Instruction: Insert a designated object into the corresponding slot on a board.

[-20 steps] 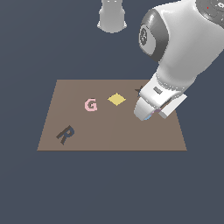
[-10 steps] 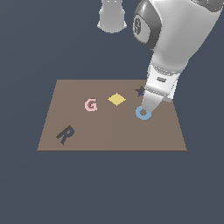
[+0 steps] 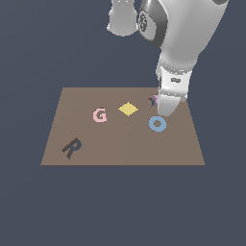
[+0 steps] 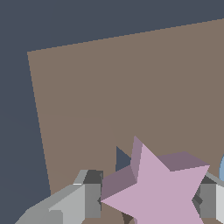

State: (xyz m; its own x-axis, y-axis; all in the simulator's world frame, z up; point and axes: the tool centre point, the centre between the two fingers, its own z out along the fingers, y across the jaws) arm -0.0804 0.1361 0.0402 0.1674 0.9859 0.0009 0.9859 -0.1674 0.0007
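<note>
Two grey fingers (image 4: 83, 199) sit either side of the lilac star (image 4: 159, 188); we read the gripper (image 4: 151, 203) as clamped on it. We see the star held just above the dark star slot (image 4: 121, 159), whose navy edge peeks out beside it. In the exterior view the gripper (image 3: 166, 109) sits low over the brown board (image 3: 122, 144), with the slot (image 3: 153, 100) mostly hidden. Blue ring (image 3: 157, 123) lies just beside it, yellow diamond (image 3: 128, 108) near, pink G (image 3: 99, 115) farther, dark R (image 3: 72, 148) well apart.

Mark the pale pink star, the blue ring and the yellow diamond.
Pale pink star (image 4: 159, 192), wrist view, centre of its top face.
Blue ring (image 3: 157, 124), exterior view, its band.
Yellow diamond (image 3: 128, 109), exterior view, its centre.
</note>
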